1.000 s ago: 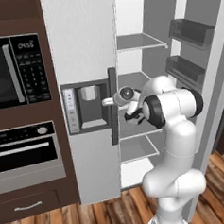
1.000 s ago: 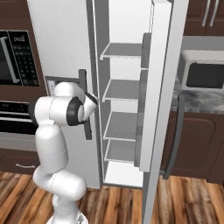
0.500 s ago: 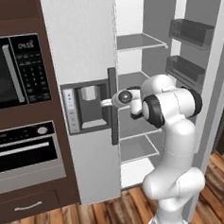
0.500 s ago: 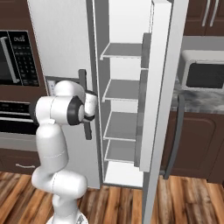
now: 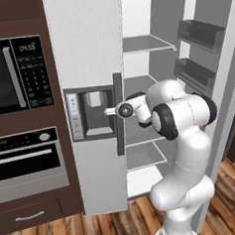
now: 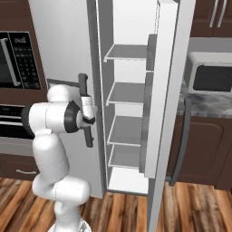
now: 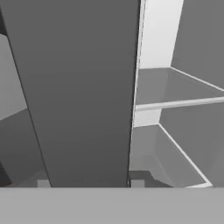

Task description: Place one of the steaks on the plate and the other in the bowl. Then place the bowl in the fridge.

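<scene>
One door of the fridge (image 6: 63, 41) is closed, the other open on bare shelves (image 6: 127, 93). The gripper (image 5: 118, 110) is clamped on the closed door's handle (image 5: 119, 114); a steady, hinge-following arc pull is advised.

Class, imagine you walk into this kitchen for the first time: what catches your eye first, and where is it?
The tall grey fridge stands with its right door swung wide, baring white shelves with nothing on them. In front of it the white robot arm reaches to the dark vertical handle of the closed left door, beside the dispenser panel. A black microwave sits in the cabinetry to the left.
</scene>
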Controlling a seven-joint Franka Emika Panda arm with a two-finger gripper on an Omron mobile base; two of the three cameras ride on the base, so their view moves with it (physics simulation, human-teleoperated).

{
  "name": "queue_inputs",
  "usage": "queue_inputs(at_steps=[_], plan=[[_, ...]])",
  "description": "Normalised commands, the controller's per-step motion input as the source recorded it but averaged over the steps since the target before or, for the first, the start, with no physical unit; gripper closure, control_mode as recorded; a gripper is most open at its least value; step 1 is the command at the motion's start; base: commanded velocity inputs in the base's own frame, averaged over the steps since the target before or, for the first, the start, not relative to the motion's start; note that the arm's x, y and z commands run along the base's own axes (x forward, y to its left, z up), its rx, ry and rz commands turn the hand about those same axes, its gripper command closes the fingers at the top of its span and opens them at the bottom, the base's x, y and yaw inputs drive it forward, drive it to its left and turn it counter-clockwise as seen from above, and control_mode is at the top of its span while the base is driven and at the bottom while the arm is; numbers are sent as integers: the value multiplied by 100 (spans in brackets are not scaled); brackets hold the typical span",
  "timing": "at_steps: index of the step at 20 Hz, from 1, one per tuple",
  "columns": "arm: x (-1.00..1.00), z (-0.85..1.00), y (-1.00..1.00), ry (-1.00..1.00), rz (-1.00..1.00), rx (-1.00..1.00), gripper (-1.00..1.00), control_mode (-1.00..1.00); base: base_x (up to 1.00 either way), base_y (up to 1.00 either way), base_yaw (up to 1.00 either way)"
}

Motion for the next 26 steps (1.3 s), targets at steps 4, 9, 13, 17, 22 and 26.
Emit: queue_inputs(at_steps=[4,9,13,17,22,26], plan=[[-56,5,26,0,-25,-6,100,-100,0,0,0],[-48,23,44,12,-26,-9,100,-100,0,0,0],[-75,-3,43,2,-47,-1,100,-100,0,0,0],[-79,-9,53,-2,-40,0,100,-100,0,0,0],[-28,-3,74,-6,-26,-5,100,-100,0,0,0],[-4,0,72,-5,-27,-5,-100,-100,0,0,0]])
